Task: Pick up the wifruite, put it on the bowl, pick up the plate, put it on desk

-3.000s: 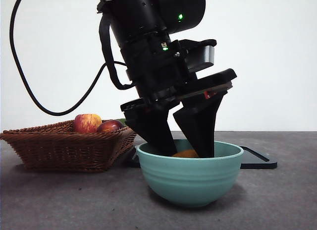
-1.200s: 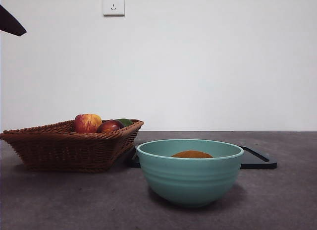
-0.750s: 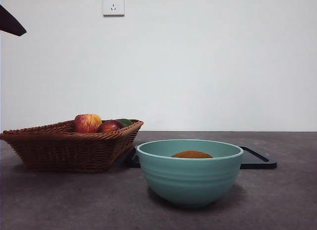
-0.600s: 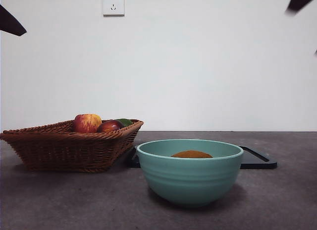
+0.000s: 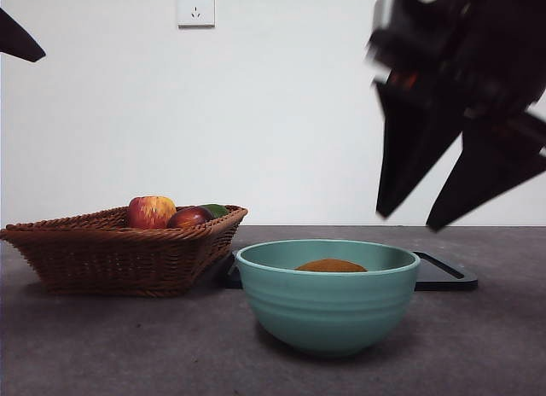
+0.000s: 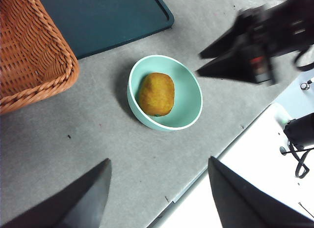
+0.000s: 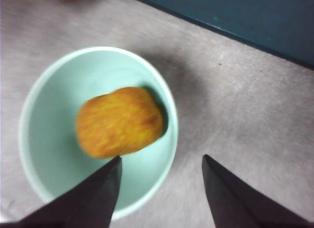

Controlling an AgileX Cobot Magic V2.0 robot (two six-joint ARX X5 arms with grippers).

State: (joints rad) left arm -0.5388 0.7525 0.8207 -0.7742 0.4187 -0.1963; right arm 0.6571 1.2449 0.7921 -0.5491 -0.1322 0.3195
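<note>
The wifruite (image 5: 330,265) lies inside the bowl (image 5: 327,306), its brown-orange top just showing over the pale rim in the front view; from above it rests on the bowl's floor, touching nothing but the bowl, with no jaw on it; the bowl stands upright on the desk (image 5: 102,345), teal-green and faintly ribbed outside.

The right gripper (image 5: 424,217) hangs in the air above the bowl, off toward the side away from the basket, blurred and dark in the front view; its two jaws are spread apart and hold nothing; its own wrist view looks straight down on the bowl (image 7: 98,129) and the wifruite (image 7: 119,121), with the jaws well clear of both.

The left gripper (image 6: 157,176) is high over the desk on the near side of the bowl (image 6: 165,92), jaws wide apart and empty; its wrist view shows the wifruite (image 6: 156,94) lying lengthwise in the bowl and the right gripper (image 6: 201,63) hovering beyond the bowl's rim; in the front view only a black tip shows at the top corner above the basket.

A wicker basket (image 5: 119,251) sits on the desk just beside the bowl; it holds a red-yellow apple (image 5: 150,212), a dark red fruit (image 5: 189,217) touching the apple, and something green (image 5: 215,210) behind that fruit; a flat dark tray (image 5: 444,276) lies on the desk behind the bowl; a white wall socket (image 5: 195,6) is on the wall far above the basket.
</note>
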